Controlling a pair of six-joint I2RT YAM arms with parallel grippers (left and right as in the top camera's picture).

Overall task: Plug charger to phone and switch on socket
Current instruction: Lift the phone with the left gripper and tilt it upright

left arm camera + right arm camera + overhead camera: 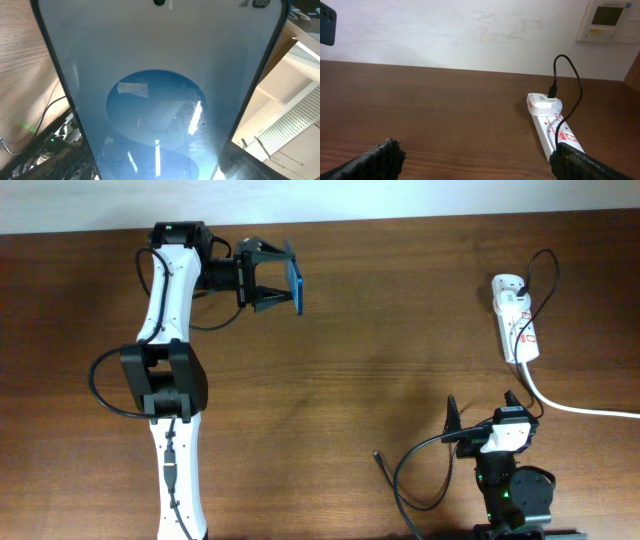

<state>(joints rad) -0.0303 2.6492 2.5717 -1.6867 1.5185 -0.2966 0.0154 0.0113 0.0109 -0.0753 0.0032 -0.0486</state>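
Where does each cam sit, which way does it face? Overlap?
Overhead: above the table, facing straight down; shows left gripper clamping the phone, right gripper open.
Left wrist: on that wrist, facing the phone screen filling the frame; own fingers indistinct.
Right wrist: low over the table, facing the wall and socket; own fingertips in both bottom corners.
Shared: overhead and right wrist both show socket.

Left of centre, the phone (297,284); right, socket (520,330) with charger (552,92) seemingly plugged in.
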